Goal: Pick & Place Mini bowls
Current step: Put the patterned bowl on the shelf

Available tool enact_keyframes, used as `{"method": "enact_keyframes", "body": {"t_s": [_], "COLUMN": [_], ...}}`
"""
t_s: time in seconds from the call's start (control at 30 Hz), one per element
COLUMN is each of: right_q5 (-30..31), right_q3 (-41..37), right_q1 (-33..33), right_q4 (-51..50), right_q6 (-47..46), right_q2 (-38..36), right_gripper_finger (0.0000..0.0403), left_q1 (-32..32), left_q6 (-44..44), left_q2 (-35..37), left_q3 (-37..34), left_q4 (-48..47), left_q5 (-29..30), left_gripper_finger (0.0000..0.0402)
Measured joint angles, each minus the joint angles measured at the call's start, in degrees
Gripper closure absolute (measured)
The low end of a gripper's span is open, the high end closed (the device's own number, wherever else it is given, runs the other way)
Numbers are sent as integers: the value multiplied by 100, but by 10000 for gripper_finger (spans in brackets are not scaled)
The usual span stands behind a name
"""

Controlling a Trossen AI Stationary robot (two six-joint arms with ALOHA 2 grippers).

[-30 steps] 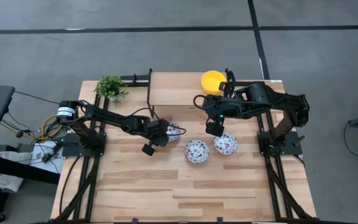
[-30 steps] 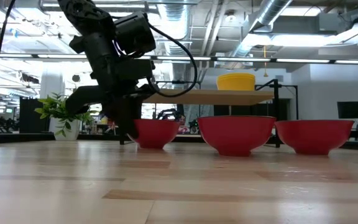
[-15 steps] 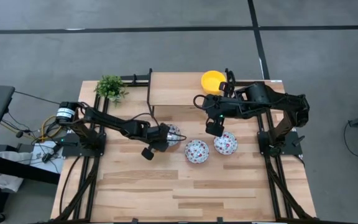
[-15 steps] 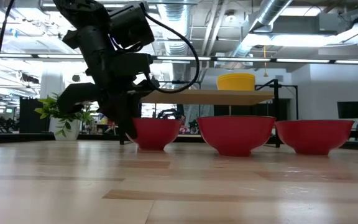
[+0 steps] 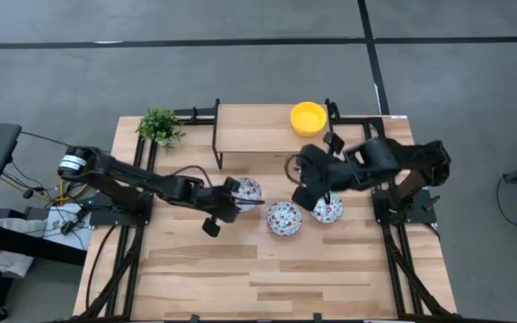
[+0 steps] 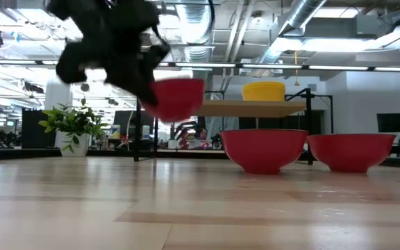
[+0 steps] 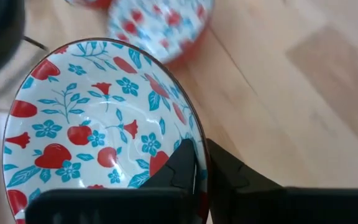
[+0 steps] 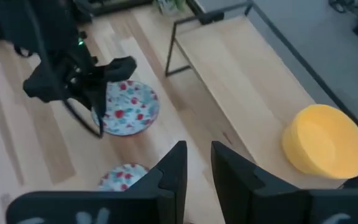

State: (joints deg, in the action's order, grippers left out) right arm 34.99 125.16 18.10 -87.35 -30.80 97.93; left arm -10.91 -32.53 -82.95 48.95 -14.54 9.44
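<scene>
The leftmost floral bowl (image 6: 176,97), on the table a second ago, now hangs in the air, tilted, left of the two others (image 5: 284,218) (image 5: 328,209). The left gripper (image 7: 199,165) pinches its rim. The right gripper (image 8: 197,163), moved nearer, hovers slightly parted, empty; yellow bowl (image 5: 308,117) on the far shelf (image 5: 249,130).

one floral bowl (image 5: 246,190) lifted off the table and tilted, two floral bowls (image 5: 284,218) (image 5: 328,209) rested at its 4 o'clock, yellow bowl (image 5: 308,117) sat on the raised shelf at 1 o'clock
</scene>
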Motion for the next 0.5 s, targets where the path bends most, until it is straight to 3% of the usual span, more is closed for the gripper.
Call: {"method": "enact_keyframes", "body": {"t_s": [0.3, 0.5], "right_q5": [900, 1424], "right_q3": [-26, -527], "right_q1": [1271, 1902], "right_q4": [56, 512], "right_q6": [-1819, -3284], "right_q2": [91, 407], "right_gripper_finger": [339, 339], "left_q1": [19, 19], "left_q6": [560, 1114], "left_q2": [1070, 1297], "left_q3": [0, 327], "left_q4": [-2, -485], "left_q5": [405, 419], "left_gripper_finger": [384, 386]}}
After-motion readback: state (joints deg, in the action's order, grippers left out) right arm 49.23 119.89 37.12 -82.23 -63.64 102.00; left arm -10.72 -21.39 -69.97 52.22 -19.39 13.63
